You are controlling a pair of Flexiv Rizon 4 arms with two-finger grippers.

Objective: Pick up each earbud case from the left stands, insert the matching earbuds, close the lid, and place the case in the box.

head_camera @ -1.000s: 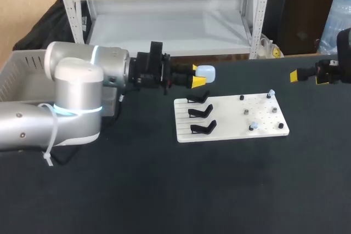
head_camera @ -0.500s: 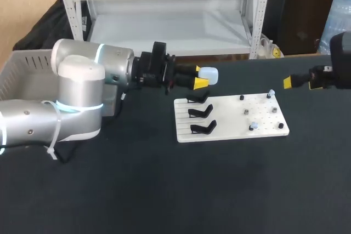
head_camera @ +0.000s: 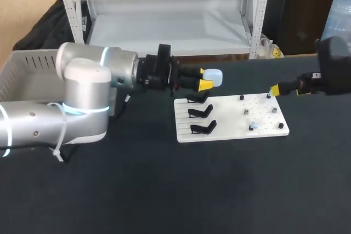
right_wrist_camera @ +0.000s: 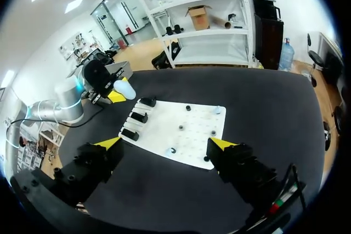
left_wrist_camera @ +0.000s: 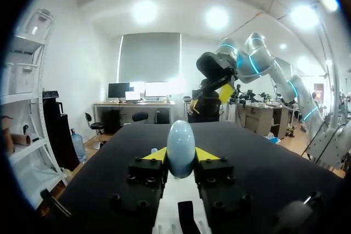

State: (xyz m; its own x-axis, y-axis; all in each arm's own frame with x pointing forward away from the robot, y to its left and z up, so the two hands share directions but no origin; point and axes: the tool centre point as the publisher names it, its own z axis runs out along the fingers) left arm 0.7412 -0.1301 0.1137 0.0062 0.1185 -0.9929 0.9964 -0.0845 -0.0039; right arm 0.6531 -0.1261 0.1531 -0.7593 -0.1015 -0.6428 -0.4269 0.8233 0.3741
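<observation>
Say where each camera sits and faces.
Head: above and behind, looking down at the table; left gripper and right gripper enter from the sides.
Left wrist: looks out across the table; its gripper grips the earbud case.
Right wrist: down onto the white board; its open gripper shows.
Shared: head and right wrist show the white board.

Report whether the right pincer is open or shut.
Open. In its wrist view the right pincer holds its two yellow-tipped fingers wide apart, with nothing gripped between them.

A black table (head_camera: pixel 164 190) lies under the left gripper (head_camera: pixel 204 78), a white metal shelf (head_camera: pixel 170 26) stands beside it on a wooden floor (head_camera: pixel 27 4), and round ceiling lights (left_wrist_camera: pixel 145 10) glow above it.
</observation>
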